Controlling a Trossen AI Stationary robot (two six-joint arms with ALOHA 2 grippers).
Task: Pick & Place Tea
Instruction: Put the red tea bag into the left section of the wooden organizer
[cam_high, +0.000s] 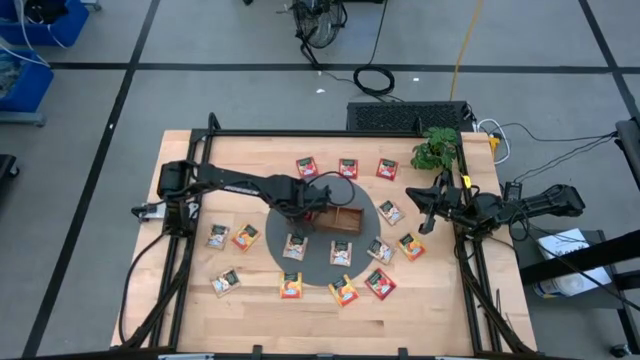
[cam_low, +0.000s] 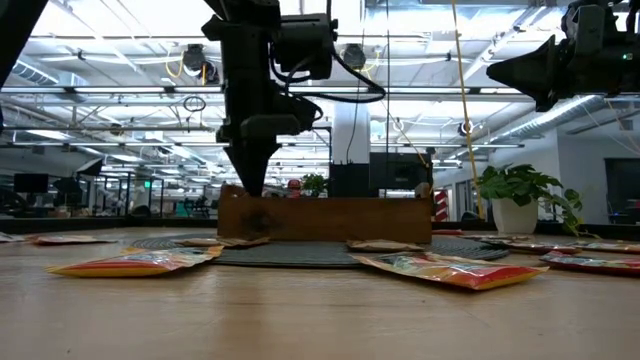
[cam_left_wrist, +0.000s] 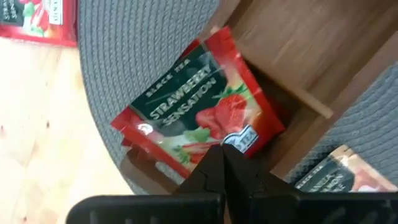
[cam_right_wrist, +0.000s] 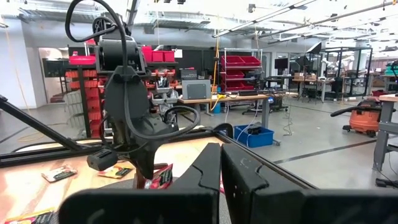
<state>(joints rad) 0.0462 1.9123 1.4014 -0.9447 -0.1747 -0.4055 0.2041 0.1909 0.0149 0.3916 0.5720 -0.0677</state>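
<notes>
A brown wooden tray (cam_high: 340, 219) stands on a round grey mat (cam_high: 318, 262). Several tea packets, such as one on the mat (cam_high: 295, 246) and one on the table (cam_high: 226, 281), lie flat around it. My left gripper (cam_high: 312, 206) points down at the tray's left end (cam_left_wrist: 292, 93), shut on a red strawberry tea packet (cam_left_wrist: 193, 112). In the low view its tip (cam_low: 250, 188) stands at the tray's top edge (cam_low: 325, 200). My right gripper (cam_high: 430, 206) waits shut, raised over the table's right side, its fingers (cam_right_wrist: 205, 174) together with nothing between them. My left gripper pinches the red packet between its two fingers at the middle of one edge (cam_left_wrist: 239, 142). The fingers come from above, pointing down. The packet is tilted, one part over the tray's end compartment and the rest over the mat. Whether it rests on the tray I cannot tell.
A potted plant (cam_high: 436, 150) stands at the table's far right corner, close to my right arm. Packets ring the mat on all sides, among them three in a far row (cam_high: 348, 168). Black frame rails (cam_high: 200, 150) run along the table's left and right edges.
</notes>
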